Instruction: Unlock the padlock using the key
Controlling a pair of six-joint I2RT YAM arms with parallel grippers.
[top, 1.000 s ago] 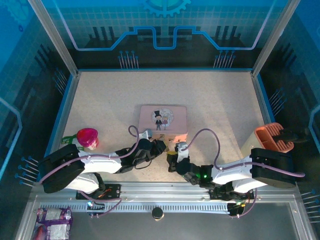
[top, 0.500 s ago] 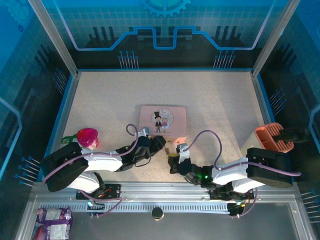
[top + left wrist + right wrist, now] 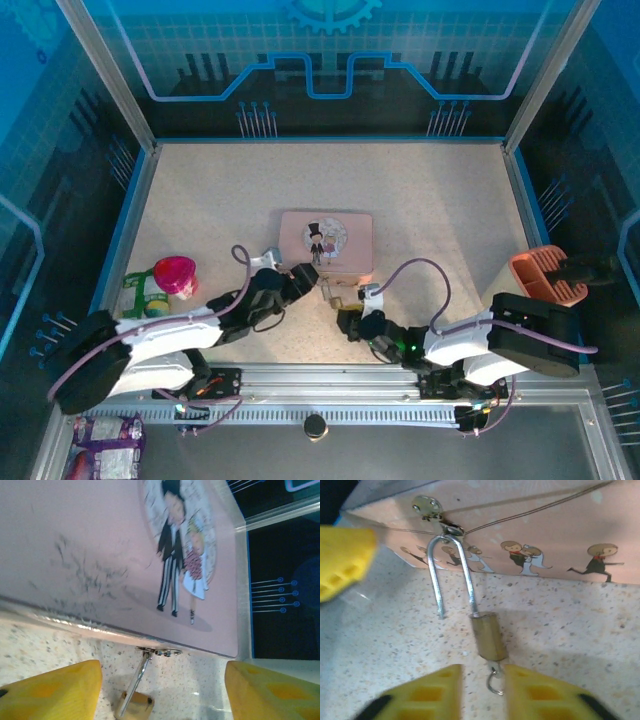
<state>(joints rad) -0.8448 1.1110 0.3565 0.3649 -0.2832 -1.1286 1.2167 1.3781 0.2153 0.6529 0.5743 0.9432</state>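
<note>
Left end effector (image 3: 161, 680): fingers wide apart and empty, facing the near edge of the pink tin (image 3: 100, 555). Its arm lies low, reaching in from the left. The padlock (image 3: 487, 637) hangs from the tin's hasp (image 3: 442, 527) and rests on the worktop (image 3: 580, 630). Its long axis runs from the hasp straight towards your right end effector (image 3: 483, 680). One leg of the shackle (image 3: 435, 575) ends free beside the body, so judge it already released. The small loop under the body looks like the key (image 3: 494, 681); its blade is hidden. The right end effector is the nearer one, its fingers slightly parted with the loop in the gap and no visible pinch. Its arm is low, angled in from the right. Any next move comes along that axis.
</note>
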